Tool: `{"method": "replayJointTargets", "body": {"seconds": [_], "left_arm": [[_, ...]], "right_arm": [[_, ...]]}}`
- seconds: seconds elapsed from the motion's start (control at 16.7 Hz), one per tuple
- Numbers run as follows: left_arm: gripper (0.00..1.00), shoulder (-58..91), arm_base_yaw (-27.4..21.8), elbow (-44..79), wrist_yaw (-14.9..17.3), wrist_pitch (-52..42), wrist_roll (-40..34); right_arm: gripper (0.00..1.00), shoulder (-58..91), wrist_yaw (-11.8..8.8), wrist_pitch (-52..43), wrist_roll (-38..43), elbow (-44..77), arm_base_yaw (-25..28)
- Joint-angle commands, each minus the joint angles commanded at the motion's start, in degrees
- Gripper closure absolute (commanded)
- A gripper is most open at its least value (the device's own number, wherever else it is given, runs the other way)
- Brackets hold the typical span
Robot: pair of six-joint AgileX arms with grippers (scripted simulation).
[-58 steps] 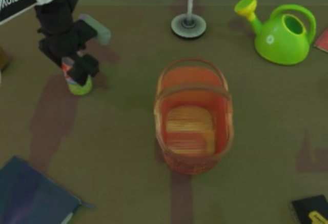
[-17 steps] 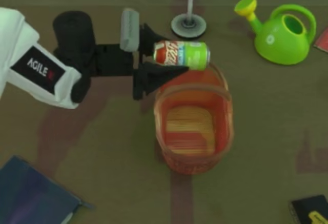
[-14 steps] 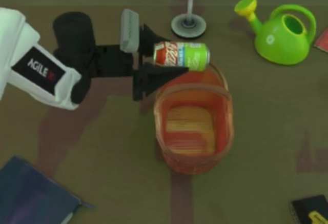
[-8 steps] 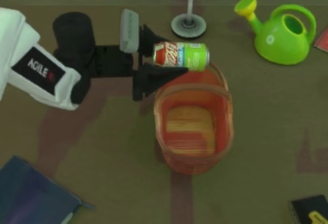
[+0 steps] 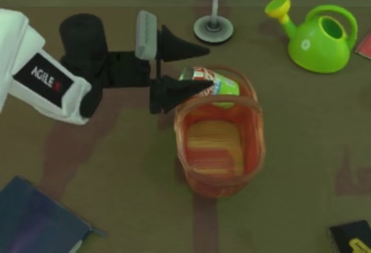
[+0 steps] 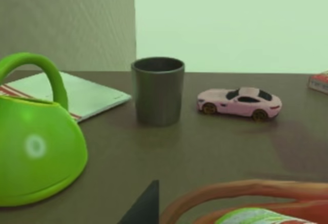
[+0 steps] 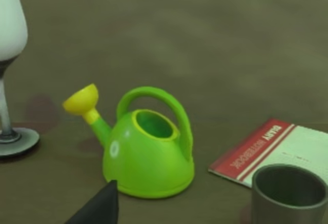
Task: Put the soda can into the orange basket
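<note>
In the top view, our left end effector (image 5: pixel 194 65) hangs at the far rim of the oval orange wicker basket (image 5: pixel 255 149), fingers spread apart, with the red-and-green soda can (image 5: pixel 215 83) loose below them, tipping inside that rim. In the left wrist view we see the can's green end (image 6: pixel 256 217) just under the basket's arched handle, which suits a drop from above. The right wrist view shows only one dark fingertip of the right end effector, so we cannot tell its state.

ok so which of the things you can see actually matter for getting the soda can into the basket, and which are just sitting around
Part of the job:
- soda can, at the basket's far rim
- orange basket
- left gripper, open beside the can

Just lying about:
- green watering can
- wine glass
- grey cup
- pink toy car
- notebook
- blue book
</note>
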Motion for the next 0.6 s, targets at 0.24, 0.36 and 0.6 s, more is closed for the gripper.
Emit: {"method": "replayJointTargets", "body": {"seconds": [0.24,0.36,0.6], "left_arm": [[0.00,0.0,0.0,0.0,0.0,0.0,0.0],[0.00,0.0,0.0,0.0,0.0,0.0,0.0],[0.00,0.0,-0.2,0.0,0.0,0.0,0.0]], "right_arm": [[0.00,0.0,0.0,0.0,0.0,0.0,0.0],[0.00,0.0,0.0,0.0,0.0,0.0,0.0],[0.00,0.0,0.0,0.0,0.0,0.0,0.0]]}}
